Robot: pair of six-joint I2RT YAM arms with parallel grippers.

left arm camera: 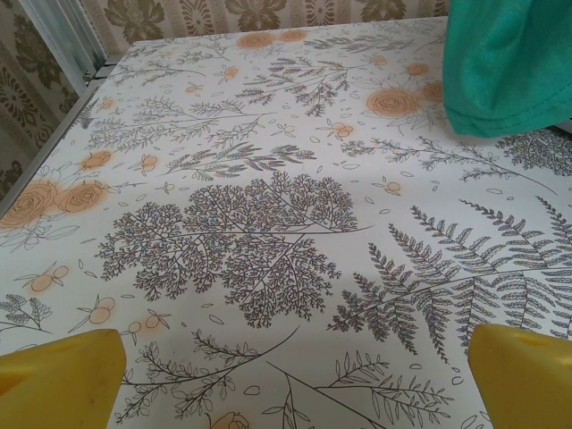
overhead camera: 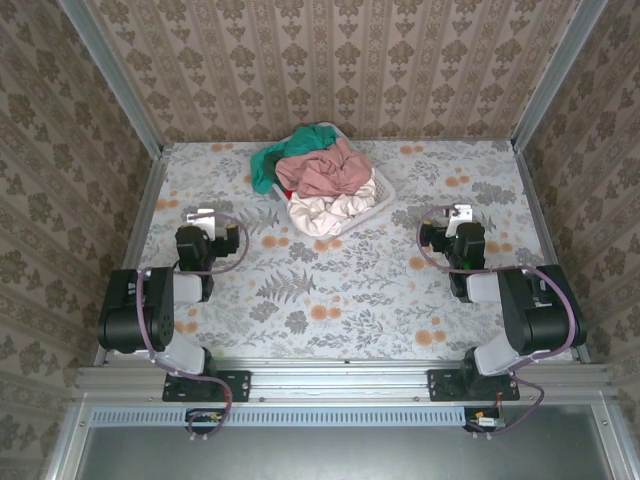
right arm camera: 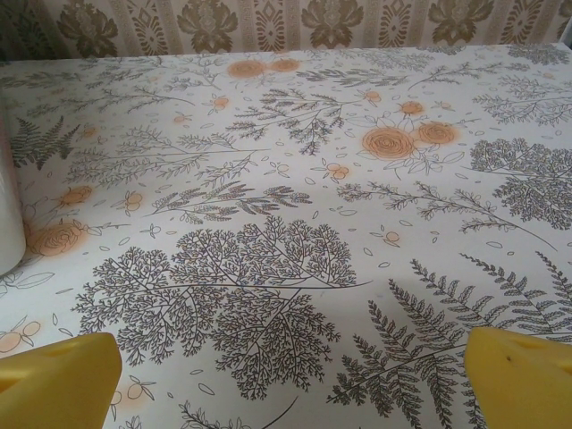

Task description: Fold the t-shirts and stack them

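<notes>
- Heaped at the far middle of the table point(overhead camera: 340, 290), in a white laundry basket point(overhead camera: 386, 192): the t-shirts point(overhead camera: 322, 180), all crumpled, none folded or stacked.
- On top of the heap, a dusty-pink tee point(overhead camera: 328, 168), bunched, print not readable from above.
- Spilling over the basket's far-left rim above the table, a teal-green tee point(overhead camera: 266, 166); seen in the left wrist view as a hanging green fold point(left arm camera: 509, 63) at the upper right, its hem above the floral table cover.
- Under the pink one, toward the near side of the basket, a cream tee point(overhead camera: 326, 213).
- Just visible at the basket's left edge, between teal and cream, a sliver of red tee point(overhead camera: 287, 193).
- Left fingers point(overhead camera: 203, 217) near the left side of the table, pointing toward the far wall, well apart from the basket; spread wide, yellow tips point(left arm camera: 58, 380) at the two bottom corners of the wrist view, bare table between them, holding nothing.
- Right fingers point(overhead camera: 458, 213) near the right side, to the right of the basket and apart from it; likewise spread wide, yellow tips point(right arm camera: 523, 375) at the bottom corners of the right wrist view, gripping nothing.
- At the left edge of the right wrist view, a white rounded surface point(right arm camera: 9, 210), too cropped to identify.
- Around the table on three sides, patterned wallpaper point(overhead camera: 350, 60).
</notes>
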